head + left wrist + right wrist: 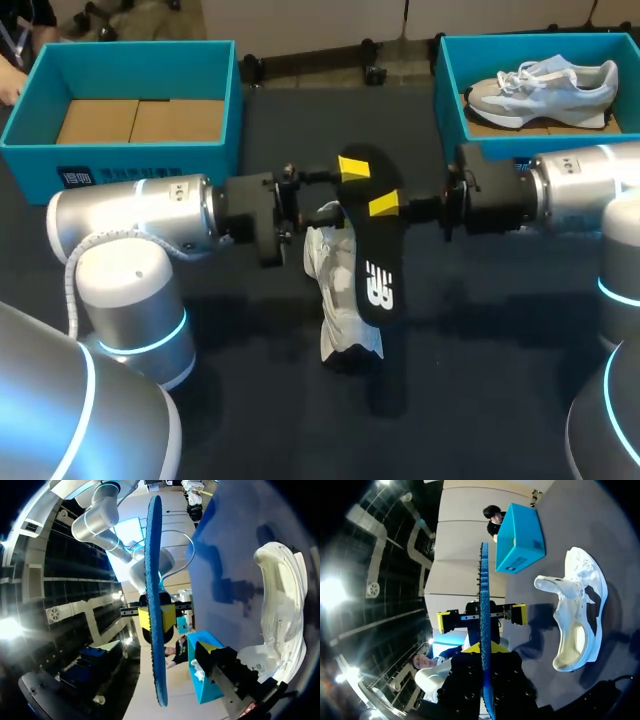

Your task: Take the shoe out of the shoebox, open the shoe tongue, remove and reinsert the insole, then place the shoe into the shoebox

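A black insole with a blue underside hangs in the air over the table's middle. My right gripper is shut on its edge, as the left wrist view shows. In the right wrist view the insole stands edge-on out of that gripper. My left gripper is open, its yellow tips wide apart on either side of the insole without touching it. The white shoe stands upright on the dark table just below, its opening showing.
An open teal shoebox with a bare cardboard floor stands at the back left. A second teal box at the back right holds a grey and white shoe. Both arms' bodies fill the table's front corners.
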You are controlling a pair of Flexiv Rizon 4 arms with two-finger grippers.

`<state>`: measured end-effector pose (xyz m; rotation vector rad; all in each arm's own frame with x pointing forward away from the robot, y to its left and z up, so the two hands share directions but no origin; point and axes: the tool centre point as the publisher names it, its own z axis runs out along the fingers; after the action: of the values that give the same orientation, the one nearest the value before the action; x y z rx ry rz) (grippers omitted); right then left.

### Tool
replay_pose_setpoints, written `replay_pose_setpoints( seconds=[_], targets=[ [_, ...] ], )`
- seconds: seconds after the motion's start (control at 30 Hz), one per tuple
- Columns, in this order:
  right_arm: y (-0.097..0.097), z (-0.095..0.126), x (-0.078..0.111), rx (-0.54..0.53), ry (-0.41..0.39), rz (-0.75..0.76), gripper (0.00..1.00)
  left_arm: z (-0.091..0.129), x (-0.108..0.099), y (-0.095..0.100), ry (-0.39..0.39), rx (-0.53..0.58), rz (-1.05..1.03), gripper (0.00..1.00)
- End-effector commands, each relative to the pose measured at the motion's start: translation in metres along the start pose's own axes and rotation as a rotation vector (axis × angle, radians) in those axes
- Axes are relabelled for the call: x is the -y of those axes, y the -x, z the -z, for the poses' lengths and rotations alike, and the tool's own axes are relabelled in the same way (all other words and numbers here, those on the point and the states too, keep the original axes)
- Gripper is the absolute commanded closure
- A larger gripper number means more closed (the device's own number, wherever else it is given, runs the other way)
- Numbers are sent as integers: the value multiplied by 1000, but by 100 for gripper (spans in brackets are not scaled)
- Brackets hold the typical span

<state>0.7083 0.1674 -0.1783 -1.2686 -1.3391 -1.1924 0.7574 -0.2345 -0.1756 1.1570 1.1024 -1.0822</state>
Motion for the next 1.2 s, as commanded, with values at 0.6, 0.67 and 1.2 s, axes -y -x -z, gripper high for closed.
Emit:
replay_pose_setpoints(
  seconds=[0.6, 0.67, 1.2],
  targets=[
    [2, -10, 2, -5, 11, 1, 100, -7, 4, -13, -14, -11, 23, 100],
    [2, -10, 3, -5, 12, 2, 100, -8, 6, -13, -20, -13, 28, 100],
    [15, 26, 17, 81, 96, 16, 0, 1, 13, -20, -33, -22, 152, 100]
  ],
)
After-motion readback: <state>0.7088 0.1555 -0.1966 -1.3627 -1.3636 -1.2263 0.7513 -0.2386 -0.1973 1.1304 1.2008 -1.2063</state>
